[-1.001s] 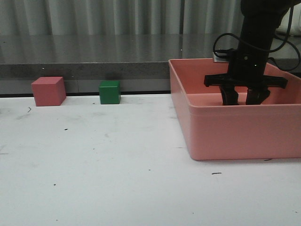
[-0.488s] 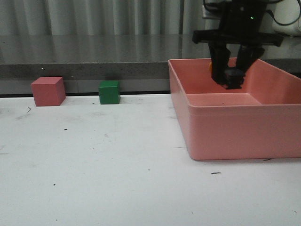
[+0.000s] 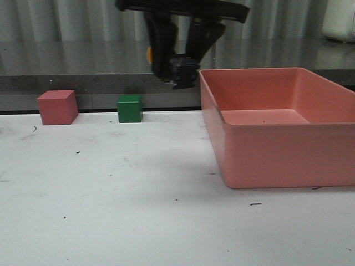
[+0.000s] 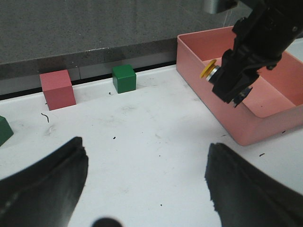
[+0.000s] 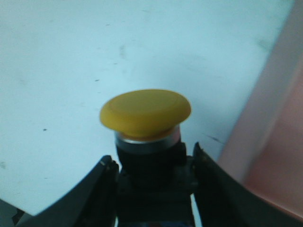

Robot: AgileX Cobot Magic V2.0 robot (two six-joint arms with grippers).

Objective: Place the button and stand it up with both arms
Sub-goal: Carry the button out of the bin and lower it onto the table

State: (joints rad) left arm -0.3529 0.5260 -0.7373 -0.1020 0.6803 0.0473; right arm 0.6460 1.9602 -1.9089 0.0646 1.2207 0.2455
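Observation:
My right gripper [image 3: 176, 76] is shut on the button [image 3: 148, 54] and holds it in the air just left of the pink bin's [image 3: 266, 149] left wall, above the table. The button lies sideways, its yellow cap pointing left. In the right wrist view the yellow cap [image 5: 145, 113] stands out beyond the fingers [image 5: 106, 189], which clamp its black base. The left wrist view shows the held button [image 4: 208, 70] in front of the bin's left wall. My left gripper [image 4: 147, 146] is open and empty above the white table; it is out of the front view.
A pink cube [image 3: 56, 107] and a green cube [image 3: 129, 108] stand at the table's back edge, left of the bin. Another green object [image 4: 4, 130] shows at the edge of the left wrist view. A grey ledge runs behind the table.
My right gripper rose out of the pink bin with the button and moved left, past the bin's left wall. The cubes and the bin stayed put.

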